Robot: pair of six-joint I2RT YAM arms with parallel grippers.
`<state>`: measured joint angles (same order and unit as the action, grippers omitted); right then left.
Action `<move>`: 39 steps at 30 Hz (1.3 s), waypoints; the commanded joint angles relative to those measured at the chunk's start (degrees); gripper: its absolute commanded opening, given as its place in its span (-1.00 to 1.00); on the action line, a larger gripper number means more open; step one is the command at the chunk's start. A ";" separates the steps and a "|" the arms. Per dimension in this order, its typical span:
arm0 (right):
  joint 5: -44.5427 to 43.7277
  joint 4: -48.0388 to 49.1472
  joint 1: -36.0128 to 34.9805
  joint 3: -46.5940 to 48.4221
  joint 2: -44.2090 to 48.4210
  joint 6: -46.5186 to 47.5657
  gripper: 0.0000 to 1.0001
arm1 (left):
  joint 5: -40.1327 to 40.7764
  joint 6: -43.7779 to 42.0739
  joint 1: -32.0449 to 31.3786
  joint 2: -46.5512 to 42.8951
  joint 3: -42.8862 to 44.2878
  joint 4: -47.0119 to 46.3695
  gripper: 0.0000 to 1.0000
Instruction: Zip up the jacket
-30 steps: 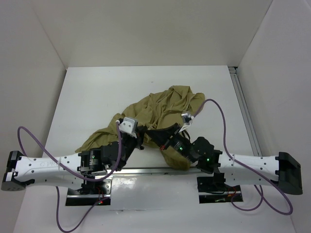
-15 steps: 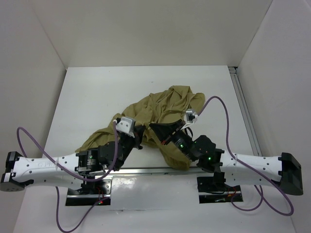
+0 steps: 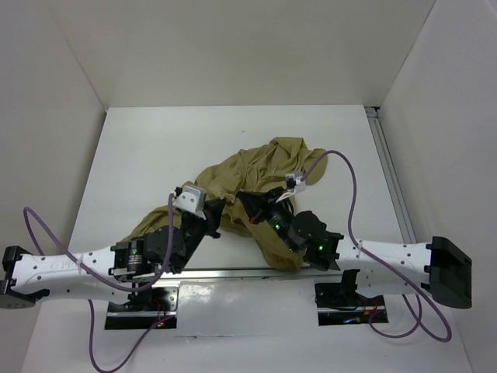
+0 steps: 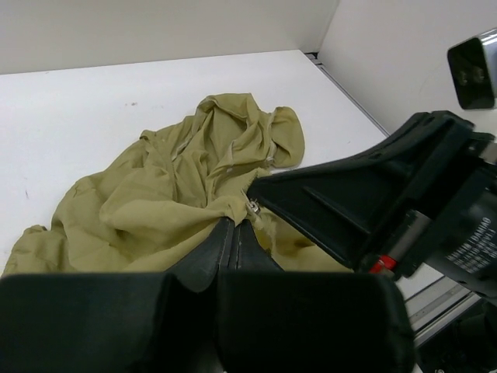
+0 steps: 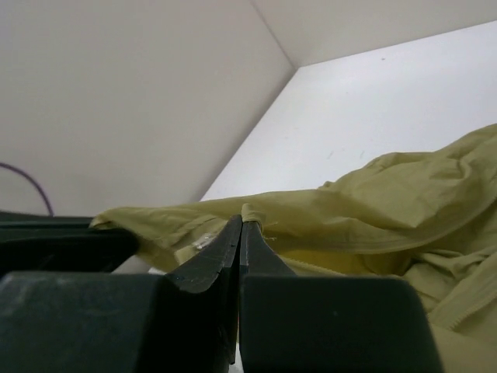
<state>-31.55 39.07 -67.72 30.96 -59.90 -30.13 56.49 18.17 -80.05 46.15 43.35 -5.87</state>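
**Both arms have shifted left, each pinching the jacket**

Since a second ago both wrists have slid leftward over the table [image 3: 155,148], and the right arm's elbow has drawn in toward the middle, with the cloth between them carried along.

The left gripper [image 4: 234,231] has its fingers pressed fully together, and a fold of the jacket [image 3: 256,167] is nipped at their tips. Just beyond those tips, to their right, a small silvery piece [image 4: 252,206] sits on the cloth, nearly touching the nose of the other arm's fingers.

The right gripper [image 5: 241,226] is likewise clamped tight, with a folded edge of khaki fabric standing up from between its tips. From that pinch the garment spreads away ahead of and to the right of the fingers, rumpled in a heap on the white surface.
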 commanded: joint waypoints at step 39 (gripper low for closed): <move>10.63 1.02 27.11 14.65 -23.24 -2.04 -1.00 | -2.70 -2.09 -0.19 -6.95 0.50 1.21 -1.00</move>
<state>-13.93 41.19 -43.77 42.57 -81.21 -34.37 54.98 17.56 -79.55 40.62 41.58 -1.58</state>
